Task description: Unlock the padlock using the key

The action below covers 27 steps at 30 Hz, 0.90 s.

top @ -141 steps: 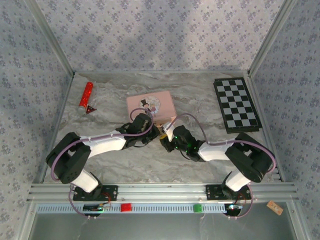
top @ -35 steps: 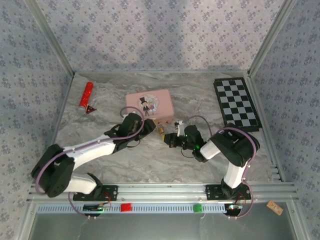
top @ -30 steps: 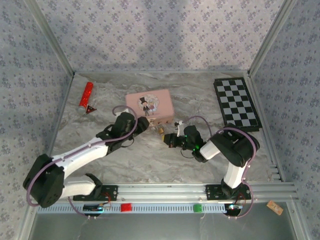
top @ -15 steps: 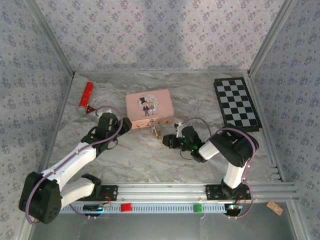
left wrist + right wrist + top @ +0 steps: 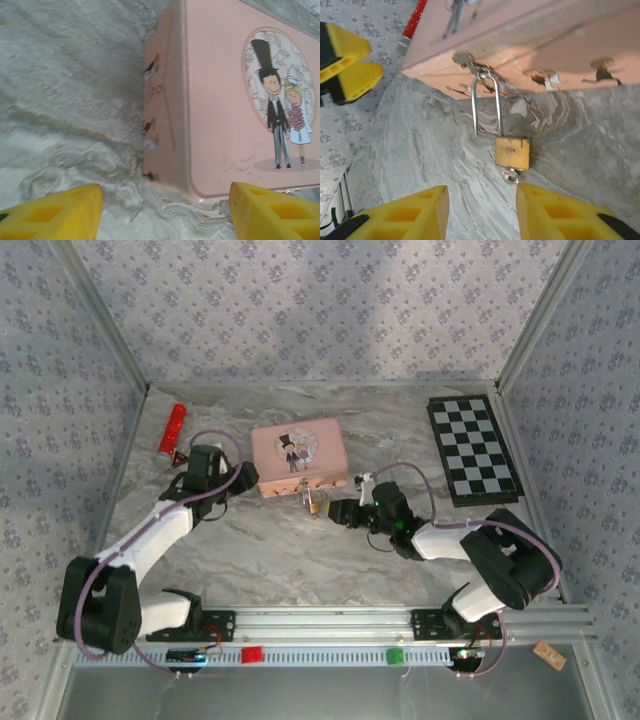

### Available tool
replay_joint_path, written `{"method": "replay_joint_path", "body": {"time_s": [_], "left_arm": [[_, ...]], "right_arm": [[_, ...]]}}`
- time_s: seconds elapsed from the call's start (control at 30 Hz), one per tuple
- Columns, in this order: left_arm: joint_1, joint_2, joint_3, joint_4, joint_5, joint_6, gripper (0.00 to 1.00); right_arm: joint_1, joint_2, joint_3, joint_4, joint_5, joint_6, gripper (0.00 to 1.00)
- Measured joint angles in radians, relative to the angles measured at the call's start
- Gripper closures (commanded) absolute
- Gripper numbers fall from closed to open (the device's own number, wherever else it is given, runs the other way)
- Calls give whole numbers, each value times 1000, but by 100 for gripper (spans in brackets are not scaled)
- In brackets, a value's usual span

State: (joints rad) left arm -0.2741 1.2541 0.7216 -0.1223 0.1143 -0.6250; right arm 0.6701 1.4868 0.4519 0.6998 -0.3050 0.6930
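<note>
Right gripper (image 5: pixel 481 212), fingers apart and empty, faces padlock (image 5: pixel 512 152) just ahead, key (image 5: pixel 510 175) in its base, hanging off box (image 5: pixel 570 30); left gripper (image 5: pixel 165 214), also apart, fronts box side, likely to brace.

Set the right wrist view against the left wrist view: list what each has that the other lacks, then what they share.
Right wrist, not left wrist: the brass padlock hooked on a hasp, what looks like the key at its base, the red stick, the open right gripper. Left wrist, not right wrist: the bride and groom picture, head to foot. Both: the pink box, the marbled table, the open left gripper.
</note>
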Motion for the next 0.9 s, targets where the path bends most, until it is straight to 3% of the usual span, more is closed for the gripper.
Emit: {"method": "replay_joint_path", "body": {"time_s": [0.37,0.7,0.9], "left_arm": [[48,294,170,43,238,75,36],[21,327,159,68,264,48,42],[-49,319,123,137,235,-9,42]], "right_arm": [[-24,-9,222,-280,3,-70,50],[-45,75,328,-457,-1,-112,48],[-53,120,351,-492,-11,-119,49]]}}
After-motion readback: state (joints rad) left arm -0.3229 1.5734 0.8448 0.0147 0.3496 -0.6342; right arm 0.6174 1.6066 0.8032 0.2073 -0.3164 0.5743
